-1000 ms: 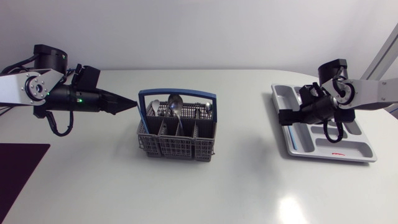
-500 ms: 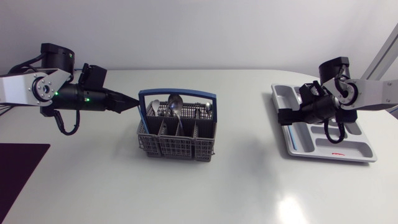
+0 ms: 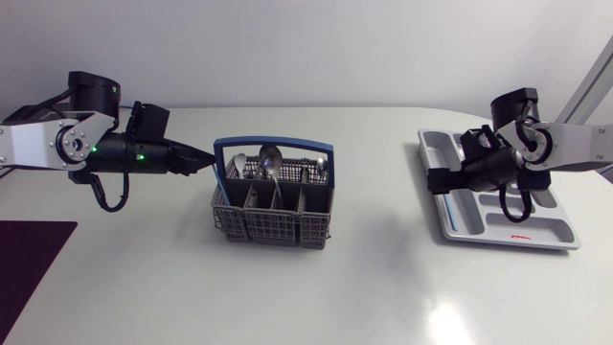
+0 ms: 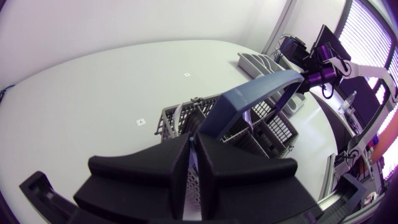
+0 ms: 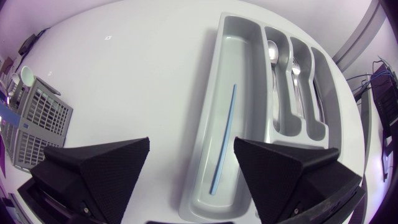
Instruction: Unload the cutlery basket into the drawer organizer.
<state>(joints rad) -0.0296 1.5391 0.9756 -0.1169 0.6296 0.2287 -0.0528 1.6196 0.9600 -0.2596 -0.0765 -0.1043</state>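
The grey cutlery basket [image 3: 273, 218] with a blue handle [image 3: 273, 144] stands mid-table and holds spoons [image 3: 268, 158] and other cutlery. My left gripper [image 3: 206, 159] is at the basket's left end, level with the handle. In the left wrist view the gripper [image 4: 194, 140] is shut, its tips just short of the handle [image 4: 249, 99]. Only a thin pale slit shows between the fingers, so I cannot tell if anything is pinched. My right gripper [image 3: 445, 180] hangs open over the grey drawer organizer [image 3: 551, 235]. Below the open gripper [image 5: 193, 146], a blue straw [image 5: 224, 140] lies in the long compartment.
Spoons and forks [image 5: 292, 68] lie in the organizer's narrow compartments. A dark mat [image 3: 29, 259] covers the table's near left corner. The basket [image 5: 37, 112] also shows far off to one side in the right wrist view.
My left gripper's fingers have closed at the basket's left end while the arm's wrist shifted slightly towards the basket. The right arm has stayed where it was.
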